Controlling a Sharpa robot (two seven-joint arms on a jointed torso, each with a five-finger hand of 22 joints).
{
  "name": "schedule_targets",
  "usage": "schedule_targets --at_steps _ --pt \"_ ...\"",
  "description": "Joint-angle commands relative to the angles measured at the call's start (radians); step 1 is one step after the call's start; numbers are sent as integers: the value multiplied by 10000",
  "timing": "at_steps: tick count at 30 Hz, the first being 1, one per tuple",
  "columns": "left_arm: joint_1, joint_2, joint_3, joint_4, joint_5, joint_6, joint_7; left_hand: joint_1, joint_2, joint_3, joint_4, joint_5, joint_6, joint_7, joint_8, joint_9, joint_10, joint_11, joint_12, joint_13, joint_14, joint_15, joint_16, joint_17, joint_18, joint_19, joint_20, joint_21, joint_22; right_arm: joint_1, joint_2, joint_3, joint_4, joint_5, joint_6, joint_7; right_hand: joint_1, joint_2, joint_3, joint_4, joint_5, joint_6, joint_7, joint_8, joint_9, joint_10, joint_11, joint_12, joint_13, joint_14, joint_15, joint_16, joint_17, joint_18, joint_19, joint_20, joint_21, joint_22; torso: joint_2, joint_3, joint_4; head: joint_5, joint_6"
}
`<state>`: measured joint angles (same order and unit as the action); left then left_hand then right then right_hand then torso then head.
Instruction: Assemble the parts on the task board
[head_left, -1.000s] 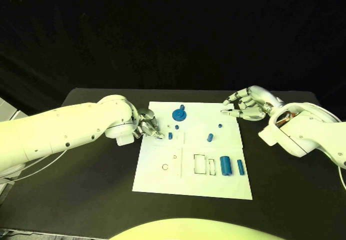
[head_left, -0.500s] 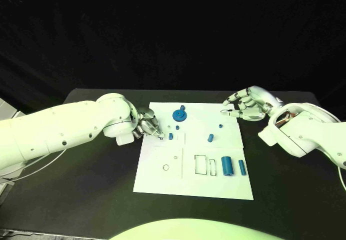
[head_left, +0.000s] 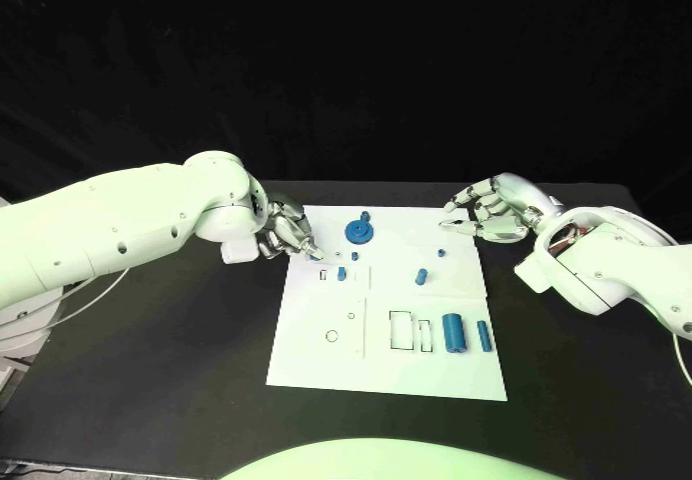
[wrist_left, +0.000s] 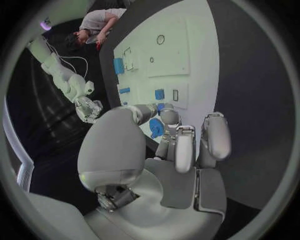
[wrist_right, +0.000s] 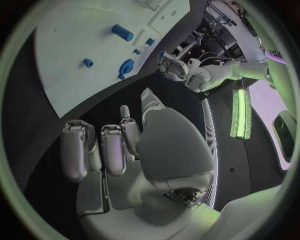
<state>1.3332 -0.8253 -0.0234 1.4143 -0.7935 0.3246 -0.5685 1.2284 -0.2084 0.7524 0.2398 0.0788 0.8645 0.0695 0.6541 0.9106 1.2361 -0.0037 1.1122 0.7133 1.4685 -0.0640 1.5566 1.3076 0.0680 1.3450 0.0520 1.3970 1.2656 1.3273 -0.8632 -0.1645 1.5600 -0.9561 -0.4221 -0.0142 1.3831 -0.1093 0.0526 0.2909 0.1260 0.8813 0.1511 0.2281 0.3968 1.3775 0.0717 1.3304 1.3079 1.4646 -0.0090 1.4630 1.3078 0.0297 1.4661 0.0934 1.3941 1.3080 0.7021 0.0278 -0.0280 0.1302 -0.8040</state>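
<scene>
Hands poised at task board (head_left: 387, 372), far corners; parts loose on it.
Left hand (head_left: 286, 238), right hand (head_left: 483, 213): fingers curled, left holding a small blue peg, right nothing seen. Round part (head_left: 359, 233) lay near far edge; advisable to align each piece over its outline before pressing.

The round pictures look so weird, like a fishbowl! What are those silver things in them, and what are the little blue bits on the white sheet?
The silver things are a robot's hands. The square picture comes from a camera on its head, looking down at a black table. The two round pictures come from tiny cameras at its wrists, just behind each hand, so the fingers look huge and straight lines bend.

The left hand hovers at the edge of the white task board. The right hand hangs by the board's far corner. Only the left seems to hold anything: a small blue peg.

The blue bits are parts to fit into the board: a round gear, a fat cylinder, a thinner bar and some small pegs.
</scene>
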Motion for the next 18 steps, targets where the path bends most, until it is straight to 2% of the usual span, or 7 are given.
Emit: schedule_targets --at_steps 1,2,4,6,9,13,18 --pt "171 283 -12 -475 908 2079 -348 -22 76 1874 -1839 -7 -61 26 56 17 -72 -7 -34 -15 880 61 -70 2227 93 -50 0 -59 -20 -5 19 1 0 -51 116 59 23 51 -50 -14 51 -52 -2 28 -9 59 -43 55 756 556 6 -58 604 107 308 17 5 1568 2 5 -3 29 1" --pt "192 325 -17 -549 942 2199 -360 -35 95 1886 -1854 -28 -73 30 57 21 -96 -2 -54 -46 874 64 -76 2214 91 -48 3 -55 -11 -5 20 1 0 -51 116 58 23 51 -50 -14 51 -52 -2 28 -9 59 -43 55 756 556 6 -58 604 107 308 17 5 1568 2 5 -3 29 1" --pt "315 609 -74 -1025 1134 2951 -427 -65 137 1902 -1877 -66 -98 40 58 28 -124 8 -67 -66 864 72 -89 2191 94 -64 7 -64 -22 -5 24 1 -1 -51 116 50 23 51 -50 -14 51 -52 -2 28 -9 59 -43 55 756 556 6 -58 604 107 308 17 5 1568 1 2 3 29 -12" --pt "392 789 -133 -1312 1207 3356 -455 -84 164 1908 -1890 -79 -113 46 58 32 -129 14 -60 -51 863 76 -89 2191 94 -67 10 -64 -19 -5 29 1 -4 -51 115 45 23 51 -50 -14 51 -52 -2 28 -9 59 -43 55 756 556 6 -58 604 107 308 17 5 1568 -3 -1 9 38 -23" --pt "526 1177 -286 -1908 1301 3989 -496 -135 225 1909 -1903 -98 -134 60 59 47 -137 27 -51 -36 859 85 -92 2185 88 -53 16 -50 10 -5 42 0 -7 -51 114 38 23 46 -53 -15 51 -52 -2 30 -10 59 -43 55 755 558 6 -55 611 108 306 17 -1 1565 -8 -2 18 50 -23" --pt "622 1548 -410 -2434 1297 4362 -526 -285 383 1914 -1945 -134 -193 85 73 103 -194 52 -63 -64 837 104 -119 2136 92 -77 29 -61 1 -4 58 0 -13 -51 109 33 23 46 -53 -15 51 -52 -2 30 -10 59 -43 55 755 558 6 -55 611 108 306 17 -1 1565 -8 -2 14 72 -28" --pt "693 2003 -525 -2984 1044 4601 -552 -624 726 1882 -2072 -222 -391 124 119 270 -417 93 -133 -223 768 137 -197 1987 105 -136 64 -96 -36 -4 83 0 -20 -51 102 30 26 45 -53 -17 53 -52 -3 32 -10 59 -44 55 755 558 5 -56 611 106 311 16 9 1571 5 -12 4 112 -36"
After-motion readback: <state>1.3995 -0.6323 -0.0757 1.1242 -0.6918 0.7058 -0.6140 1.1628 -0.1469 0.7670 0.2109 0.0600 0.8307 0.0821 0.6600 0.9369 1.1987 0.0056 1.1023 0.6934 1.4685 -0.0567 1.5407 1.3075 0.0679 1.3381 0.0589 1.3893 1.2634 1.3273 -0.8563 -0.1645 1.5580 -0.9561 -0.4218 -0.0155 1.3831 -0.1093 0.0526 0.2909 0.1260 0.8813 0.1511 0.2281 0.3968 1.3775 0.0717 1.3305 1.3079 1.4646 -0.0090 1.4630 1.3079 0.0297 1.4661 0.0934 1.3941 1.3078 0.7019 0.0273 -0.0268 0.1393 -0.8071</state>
